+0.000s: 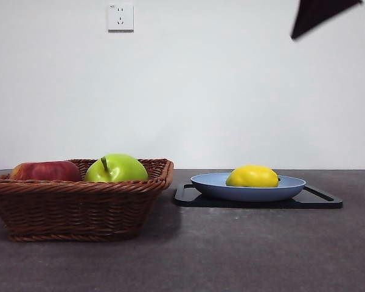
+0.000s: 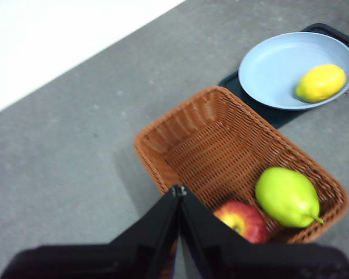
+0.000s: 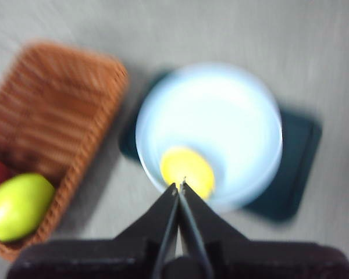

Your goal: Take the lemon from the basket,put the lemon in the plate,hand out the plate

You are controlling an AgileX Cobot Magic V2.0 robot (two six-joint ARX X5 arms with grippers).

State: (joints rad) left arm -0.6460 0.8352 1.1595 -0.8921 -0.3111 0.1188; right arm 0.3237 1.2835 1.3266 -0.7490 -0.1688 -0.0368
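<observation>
The right pincer (image 3: 179, 187) hangs clenched and empty above the lemon (image 3: 187, 171), which lies in the plate (image 1: 292, 187) on a black tray (image 1: 319, 199). The left pincer (image 2: 178, 190), also clenched and empty, hovers over the basket (image 2: 163, 151) holding a green pear (image 2: 287, 196) and a red apple (image 2: 242, 221) on the desk (image 1: 231, 255).

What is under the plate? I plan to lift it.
A flat black tray lies under the light-blue plate, which holds the lemon. The tray's middle is covered.
</observation>
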